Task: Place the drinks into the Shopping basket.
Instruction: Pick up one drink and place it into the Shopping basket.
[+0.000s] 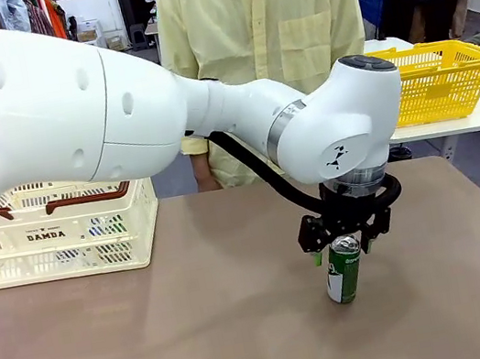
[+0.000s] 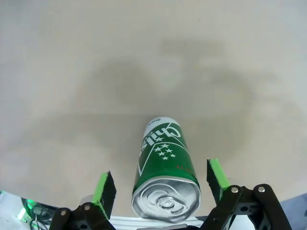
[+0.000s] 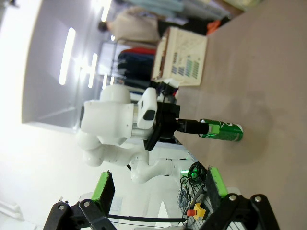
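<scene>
One green drink can [image 1: 343,269] stands upright on the desk [image 1: 202,335], right of centre and toward the near edge, well apart from the Shopping basket [image 1: 68,230], which sits at the far left edge. Through the basket's slots, coloured shapes show inside; they may be cans already delivered, but I cannot tell.

The left end effector [image 1: 343,237] is lowered over the can's top. In the left wrist view its green pads [image 2: 104,188] stand spread on either side of the can, with clear gaps on both sides; nothing is pinched yet.

The right end effector [image 3: 158,190] hangs off the desk, spread and empty.

Assessment: this can is not yet grasped. Closing, lifting, carrying across to the basket and releasing all remain outstanding.
</scene>
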`<state>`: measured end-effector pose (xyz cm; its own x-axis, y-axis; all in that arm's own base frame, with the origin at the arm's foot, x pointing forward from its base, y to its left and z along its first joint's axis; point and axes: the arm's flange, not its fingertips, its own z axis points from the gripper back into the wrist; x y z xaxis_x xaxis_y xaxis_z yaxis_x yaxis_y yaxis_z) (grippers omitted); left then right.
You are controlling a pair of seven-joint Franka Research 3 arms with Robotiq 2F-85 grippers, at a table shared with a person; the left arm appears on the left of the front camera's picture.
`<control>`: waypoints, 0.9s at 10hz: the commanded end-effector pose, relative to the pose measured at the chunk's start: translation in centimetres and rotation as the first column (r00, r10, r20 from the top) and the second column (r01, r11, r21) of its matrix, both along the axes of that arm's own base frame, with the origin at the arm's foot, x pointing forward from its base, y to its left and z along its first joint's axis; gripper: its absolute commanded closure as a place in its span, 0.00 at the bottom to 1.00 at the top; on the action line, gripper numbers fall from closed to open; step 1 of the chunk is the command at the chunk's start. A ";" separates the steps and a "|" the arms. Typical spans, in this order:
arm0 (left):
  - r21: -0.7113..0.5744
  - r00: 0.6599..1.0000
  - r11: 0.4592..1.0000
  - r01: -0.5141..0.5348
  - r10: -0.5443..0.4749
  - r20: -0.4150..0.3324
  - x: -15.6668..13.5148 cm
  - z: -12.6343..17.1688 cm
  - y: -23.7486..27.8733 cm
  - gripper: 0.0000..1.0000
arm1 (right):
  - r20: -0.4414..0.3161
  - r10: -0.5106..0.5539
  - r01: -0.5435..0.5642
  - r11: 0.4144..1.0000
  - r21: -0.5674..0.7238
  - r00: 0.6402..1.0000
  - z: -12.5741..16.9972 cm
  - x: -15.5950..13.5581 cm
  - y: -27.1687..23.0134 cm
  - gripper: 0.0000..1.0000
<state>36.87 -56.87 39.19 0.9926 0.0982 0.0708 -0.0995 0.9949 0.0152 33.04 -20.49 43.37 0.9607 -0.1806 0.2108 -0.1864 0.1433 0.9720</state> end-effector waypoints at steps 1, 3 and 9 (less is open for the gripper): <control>-0.033 1.000 0.999 0.012 -0.013 -0.026 0.3 0.3 0.4 0.00 | -0.010 -0.007 0.007 1.000 0.011 1.000 0.7 0.1 0.2 0.00; -0.022 1.000 1.000 0.013 -0.014 -0.019 0.3 0.3 0.3 1.00 | -0.010 -0.007 0.007 1.000 0.011 1.000 0.7 0.1 0.2 0.00; -0.073 0.999 0.996 0.043 -0.045 -0.022 0.3 1.3 0.8 1.00 | -0.010 -0.007 0.007 1.000 0.011 1.000 0.7 0.1 0.2 0.00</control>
